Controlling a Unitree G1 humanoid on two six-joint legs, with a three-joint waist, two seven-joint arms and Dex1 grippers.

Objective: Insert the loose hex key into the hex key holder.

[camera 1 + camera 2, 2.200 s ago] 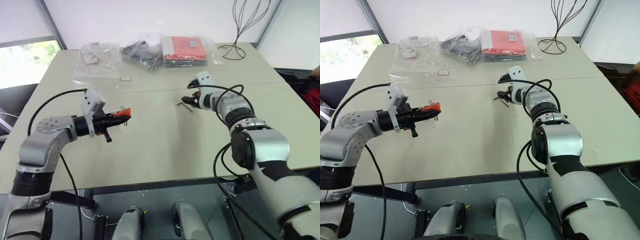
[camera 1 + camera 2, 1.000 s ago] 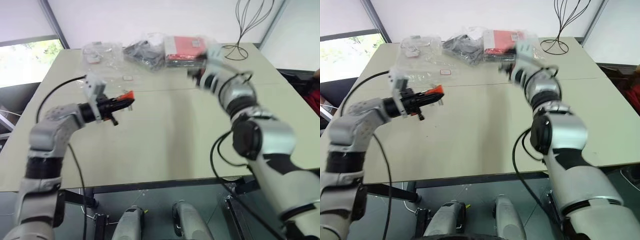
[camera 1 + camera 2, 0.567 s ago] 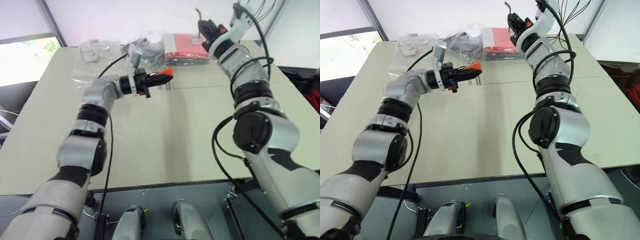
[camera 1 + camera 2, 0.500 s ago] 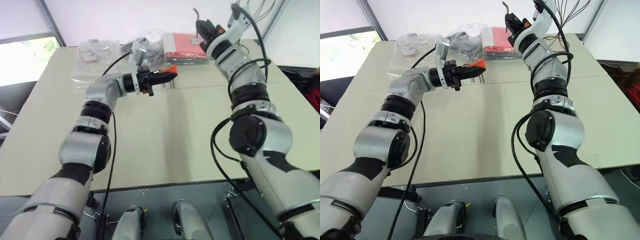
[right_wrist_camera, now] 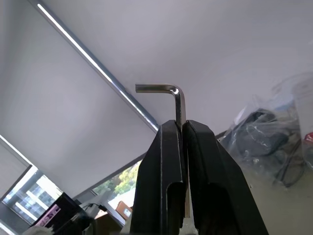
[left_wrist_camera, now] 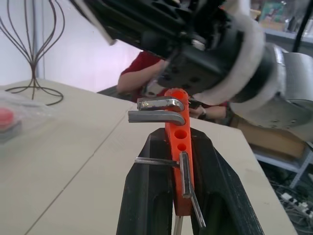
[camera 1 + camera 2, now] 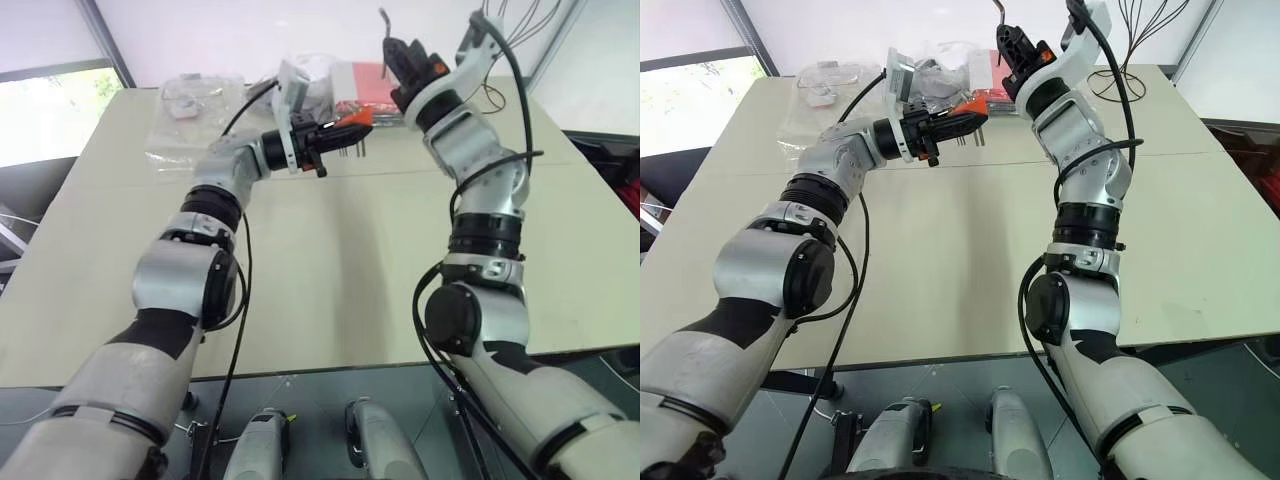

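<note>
Both pieces are off the table (image 7: 330, 260) and in hand, so the pickup is done and the joining is what remains. The left gripper (image 7: 340, 133) is clamped on the hex key holder (image 7: 355, 118), the orange block pinched between its two black fingers and raised above the far half of the table. The right gripper (image 7: 398, 55) is closed tight on the loose hex key (image 7: 383, 18), gripping the long leg with the short bent end sticking out past the fingertips. From the holder, the loose key sits at about one o'clock, near but not touching. It looks as though the key is not yet lined up with a hole, so aiming and pushing in are both left. Count: one holder, one loose key, roughly four keys already seated in the block, and at least two empty round holes in its face in the left wrist view. At twelve o'clock, a heap of plastic bags (image 7: 200, 100) and one red packet (image 7: 360, 85).
</note>
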